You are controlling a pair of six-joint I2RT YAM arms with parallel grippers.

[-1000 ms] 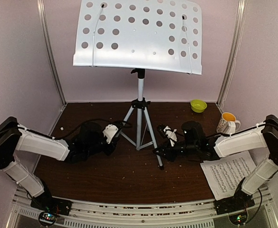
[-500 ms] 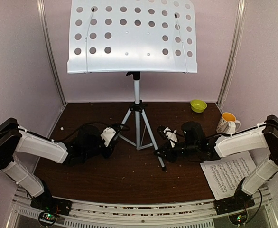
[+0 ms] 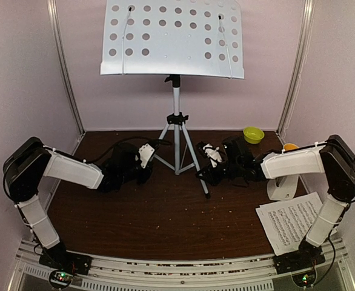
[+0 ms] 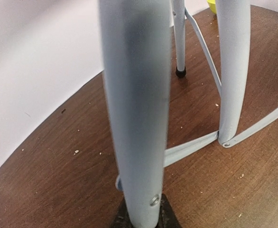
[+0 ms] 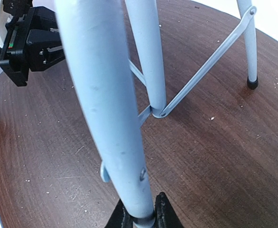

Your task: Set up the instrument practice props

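Observation:
The music stand's white perforated desk (image 3: 172,37) sits high on a silver tripod pole (image 3: 177,121) at the back middle of the table. My left gripper (image 3: 148,159) is shut on the tripod's left leg (image 4: 136,95), whose tube fills the left wrist view between the dark fingertips (image 4: 166,219). On the opposite side, the right leg (image 5: 106,104) is clamped in my right gripper (image 3: 205,167), just above its foot. White sheet-music pages (image 3: 292,221) lie flat at the near right.
A small yellow-green bowl (image 3: 253,134) sits at the back right. Behind my right forearm only the orange top of the mug (image 3: 291,146) shows. The tripod's third foot (image 4: 180,72) rests near the back wall. Crumbs dot the brown table (image 3: 159,212).
Both arms have reached farther back, carrying the stand toward the far wall. The pole still stands upright and the desk has shifted back. My right forearm now covers most of the mug.

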